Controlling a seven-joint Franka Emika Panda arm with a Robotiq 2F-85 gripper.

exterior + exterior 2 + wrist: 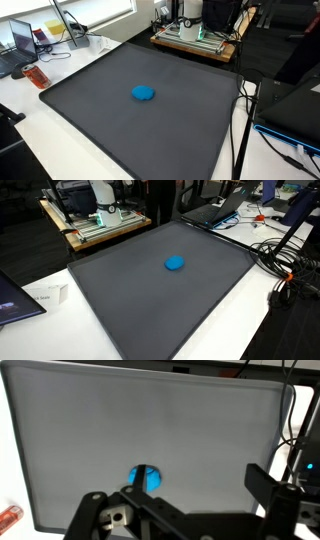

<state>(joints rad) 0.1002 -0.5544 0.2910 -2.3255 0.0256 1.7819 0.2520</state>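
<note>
A small blue rounded lump point(144, 93) lies alone near the middle of a dark grey square mat point(90, 120) on a white table point(20, 150). Both exterior views show bare mat around it on every side. Only the wrist view shows the black gripper point(180, 500), its jaws spread wide and holding nothing. It hangs above the mat with the lump showing beside its left jaw, partly hidden behind a thin dark part. The mat's edges frame that view from 9 through 12 to 3 o'clock.

In an exterior view, an orange-red drink can point(37, 76) sits just off the mat's corner at 9 o'clock, near open laptops point(22, 40). The wrist view catches the same item at 8 o'clock. In an exterior view, tangled black cables point(290, 270) crowd the table at 3 o'clock. A wooden stand point(95, 230) carrying green-lit gear stands past the mat's far edge at 11 o'clock.
</note>
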